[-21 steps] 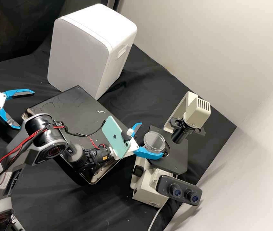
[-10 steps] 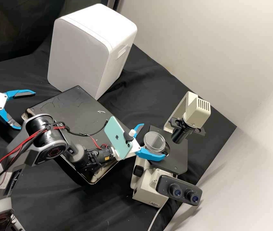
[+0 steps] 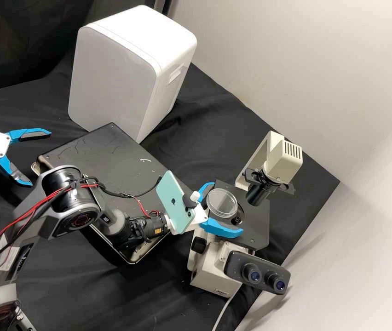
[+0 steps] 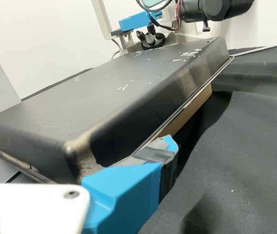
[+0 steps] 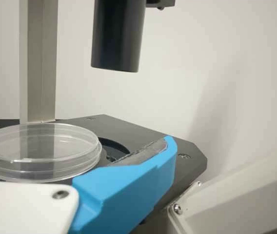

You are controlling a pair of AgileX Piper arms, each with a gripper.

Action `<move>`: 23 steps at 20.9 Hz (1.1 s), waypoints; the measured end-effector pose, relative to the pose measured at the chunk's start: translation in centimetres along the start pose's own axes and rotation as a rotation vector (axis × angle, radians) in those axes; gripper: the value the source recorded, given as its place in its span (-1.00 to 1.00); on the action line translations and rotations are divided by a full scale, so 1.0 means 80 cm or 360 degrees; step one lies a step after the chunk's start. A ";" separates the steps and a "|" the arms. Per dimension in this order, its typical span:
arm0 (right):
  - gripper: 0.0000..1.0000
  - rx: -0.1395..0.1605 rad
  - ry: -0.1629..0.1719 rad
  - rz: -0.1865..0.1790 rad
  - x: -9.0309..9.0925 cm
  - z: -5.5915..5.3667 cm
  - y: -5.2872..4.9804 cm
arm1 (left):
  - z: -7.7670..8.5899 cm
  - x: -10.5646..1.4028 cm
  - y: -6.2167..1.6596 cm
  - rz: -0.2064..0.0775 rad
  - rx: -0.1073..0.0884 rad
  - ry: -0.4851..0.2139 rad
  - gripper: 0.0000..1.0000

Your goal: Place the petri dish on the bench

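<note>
A clear petri dish [image 3: 222, 202] lies on the black stage [image 3: 256, 225] of a beige microscope at the right of the bench. My right gripper [image 3: 223, 209] is open and straddles the dish, one blue finger on the far side and one on the near side. In the right wrist view the dish [image 5: 41, 151] lies just beside my blue finger [image 5: 128, 180], with a small gap between them. My left gripper [image 3: 39, 158] is open at the left edge of the bench, beside a dark upturned tray [image 4: 104, 112].
A tall white box [image 3: 131, 69] stands at the back. The dark tray [image 3: 108, 161] covers the middle of the bench. The microscope's condenser [image 5: 116, 34] hangs over the stage, and its eyepieces [image 3: 262, 276] jut out at the front. Black cloth [image 3: 205, 119] covers the bench.
My right gripper has slid further along the stage, so its fingers now reach alongside the dish. The left gripper has barely moved.
</note>
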 end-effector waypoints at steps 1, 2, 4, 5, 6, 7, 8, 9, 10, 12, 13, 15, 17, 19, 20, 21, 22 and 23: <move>1.00 0.0000 0.0000 0.0000 0.000 0.000 0.000 | 0.000 0.000 0.0000 0.0000 0.0000 0.0000 1.00; 1.00 -0.0001 -0.0002 -0.0002 0.000 0.001 -0.001 | 0.000 0.000 0.0000 0.0000 0.0000 0.0000 1.00; 1.00 -0.0001 -0.0003 -0.0003 0.001 0.001 -0.002 | 0.000 0.000 0.0000 0.0000 0.0000 0.0000 1.00; 1.00 -0.0001 -0.0004 0.0002 0.001 0.003 -0.003 | 0.000 0.000 0.0000 0.0000 0.0000 0.0000 1.00; 1.00 0.0003 -0.0008 0.0007 0.001 0.003 -0.002 | 0.000 0.000 0.0000 0.0000 0.0000 0.0000 1.00; -1.00 0.0003 -0.0008 0.0006 0.001 0.003 -0.002 | 0.000 0.000 0.0000 0.0000 0.0000 0.0000 1.00; -1.00 0.0005 -0.0005 0.0010 0.001 0.003 -0.002 | 0.000 0.000 0.0000 0.0000 0.0000 0.0000 1.00; -1.00 0.0007 0.0000 0.0017 0.001 0.003 -0.002 | 0.000 0.000 0.0000 0.0000 0.0000 0.0000 1.00; -1.00 0.0013 0.0005 0.0023 0.002 0.003 -0.003 | 0.000 0.000 0.0000 0.0000 0.0000 0.0000 1.00; -1.00 0.0015 0.0003 0.0026 0.002 0.003 -0.003 | 0.000 0.000 0.0000 0.0000 0.0000 0.0000 1.00; -1.00 0.0017 -0.0001 0.0029 0.002 0.004 -0.002 | 0.000 0.000 0.0000 0.0000 0.0000 0.0000 1.00; -1.00 0.0025 -0.0004 0.0031 0.002 0.004 -0.002 | 0.000 0.000 0.0000 0.0000 0.0000 0.0000 1.00; -1.00 0.0050 -0.0011 0.0046 0.003 0.004 -0.001 | 0.000 0.000 0.0000 0.0000 0.0000 0.0000 1.00; -1.00 0.0068 -0.0025 0.0054 0.003 0.005 -0.001 | 0.000 0.000 0.0000 0.0000 0.0000 0.0000 1.00; -1.00 0.0070 -0.0028 0.0057 0.003 0.006 0.000 | 0.000 0.000 0.0000 0.0000 0.0000 0.0000 1.00; -1.00 0.0072 -0.0031 0.0059 0.003 0.006 0.000 | 0.000 0.000 0.0000 0.0000 0.0000 0.0000 1.00; -1.00 0.0076 -0.0036 0.0064 0.003 0.006 0.000 | 0.000 0.000 0.0000 0.0000 0.0000 0.0000 1.00; -1.00 0.0087 -0.0037 0.0065 0.003 0.006 0.000 | 0.000 0.000 0.0000 0.0000 0.0000 0.0000 1.00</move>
